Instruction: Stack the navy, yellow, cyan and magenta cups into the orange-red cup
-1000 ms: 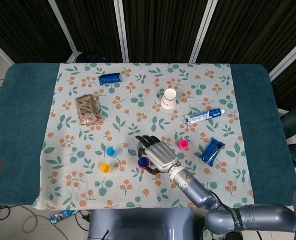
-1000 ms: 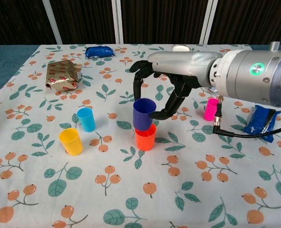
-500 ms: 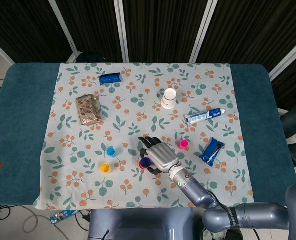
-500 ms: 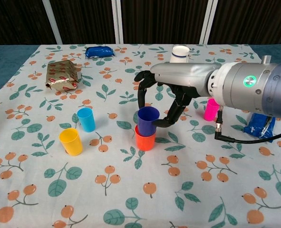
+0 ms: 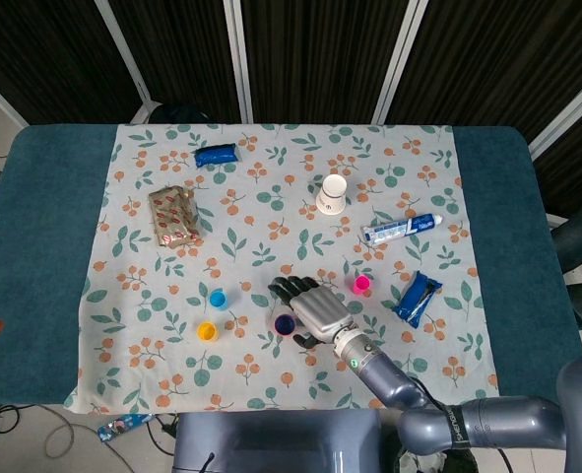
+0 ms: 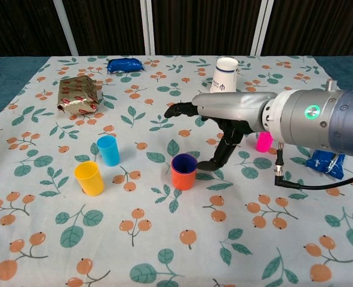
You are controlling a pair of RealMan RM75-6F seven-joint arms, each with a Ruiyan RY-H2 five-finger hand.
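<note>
The navy cup (image 6: 184, 162) sits nested inside the orange-red cup (image 6: 182, 179) near the table's middle, only its rim showing. My right hand (image 6: 224, 119) hovers just behind and to the right of that stack, fingers spread and holding nothing, the thumb low beside the cups. From the head view the right hand (image 5: 315, 307) is just beside the navy cup (image 5: 285, 324). To the left stand the yellow cup (image 6: 89, 178) and the cyan cup (image 6: 109, 150), both upright. The magenta cup (image 6: 263, 142) stands to the right, half hidden behind my forearm. My left hand is out of sight.
A white paper cup (image 6: 224, 75) stands upside down at the back. A toothpaste tube (image 5: 401, 228) and a blue packet (image 5: 416, 298) lie at the right. A brown snack packet (image 6: 79, 94) and another blue packet (image 6: 125, 64) lie at the back left.
The navy cup has gone down from half-raised to fully seated in the orange-red cup. My right hand let go of it and spread its fingers above.
</note>
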